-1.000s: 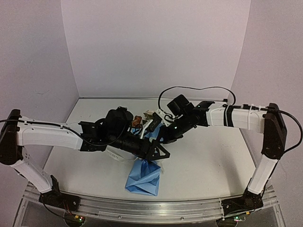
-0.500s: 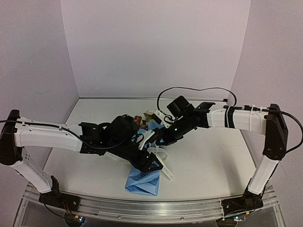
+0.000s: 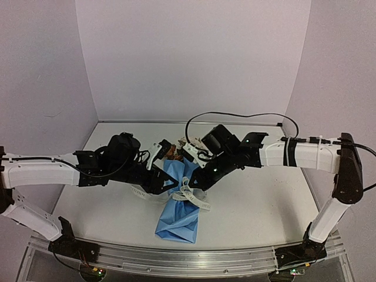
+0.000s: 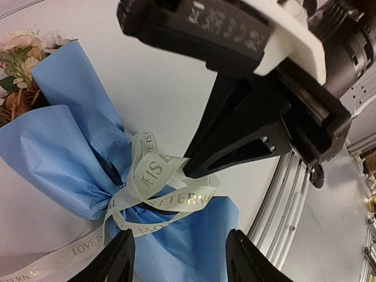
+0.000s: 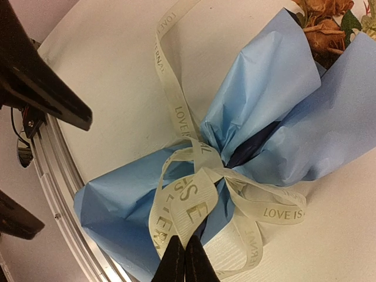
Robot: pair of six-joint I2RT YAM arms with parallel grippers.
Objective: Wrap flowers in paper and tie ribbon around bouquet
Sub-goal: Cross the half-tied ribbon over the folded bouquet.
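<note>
White table [image 3: 252, 200] between lilac walls [image 3: 194, 59] bears the bouquet [image 3: 176, 218].

Left wrist view: flowers [image 4: 16, 59] cut by upper-left edge; ribbon [image 4: 155, 191] tail runs off lower left. Right wrist view: right gripper [image 5: 185, 255] cropped at bottom edge; stems hidden inside paper [image 5: 264, 88]. Top view: flowers too small to tell apart.

One bouquet [image 3: 176, 220], one ribbon [image 5: 194, 205].
</note>
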